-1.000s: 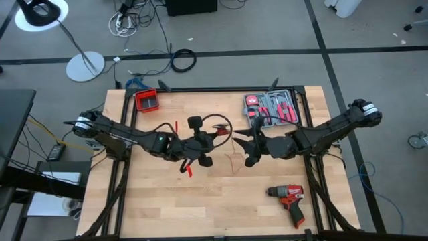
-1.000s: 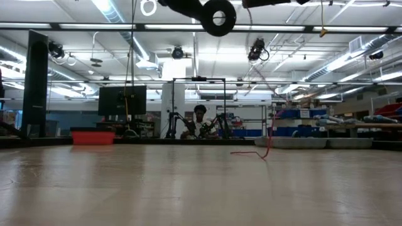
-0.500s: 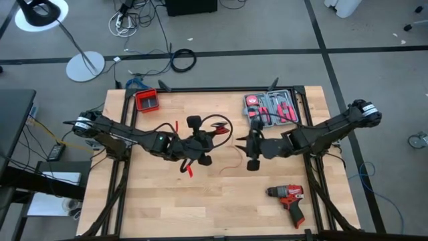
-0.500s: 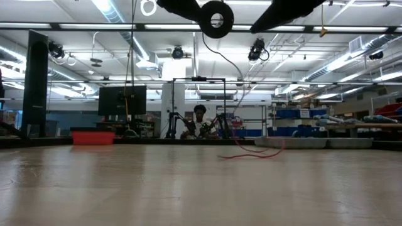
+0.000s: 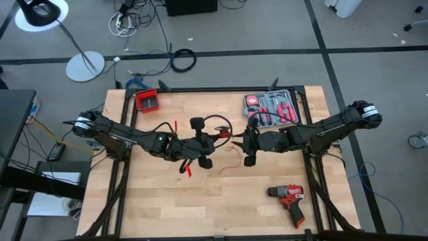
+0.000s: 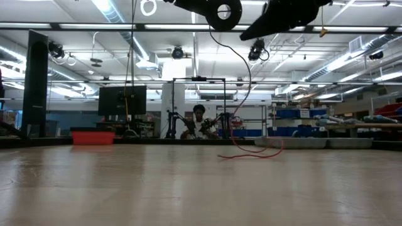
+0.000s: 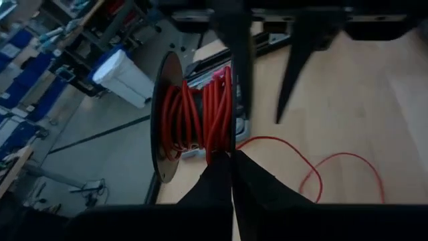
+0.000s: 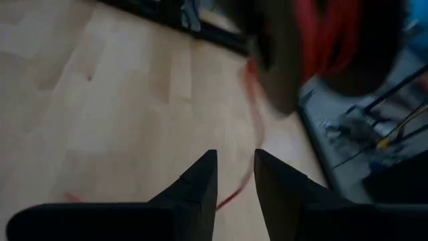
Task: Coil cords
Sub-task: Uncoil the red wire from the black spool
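Cord [image 7: 207,114], thin and red, is wound in many neat rings on a round spool [image 7: 167,120] with a flat black side. Your left gripper [image 7: 231,164] is pinched tight on the bottom of that spool and holds it up in the air above the wooden table [image 5: 167,207].

So a good part of the job looks done. But it is not finished, I think. A loose tail of the red cord drops down from the spool, right by the left gripper. It lies in soft bendy curves on the smooth, pale wood under and just past your right gripper [image 8: 234,152]. That tail has to go onto the spool too.

Your right gripper hangs near the spool, across from the left one. Its two dark pointy fingers have only a small gap, and nothing is in it.

Farther out behind the right gripper is a tool case [image 5: 271,107]. A red drill [image 5: 289,199] lies well off to its other side.
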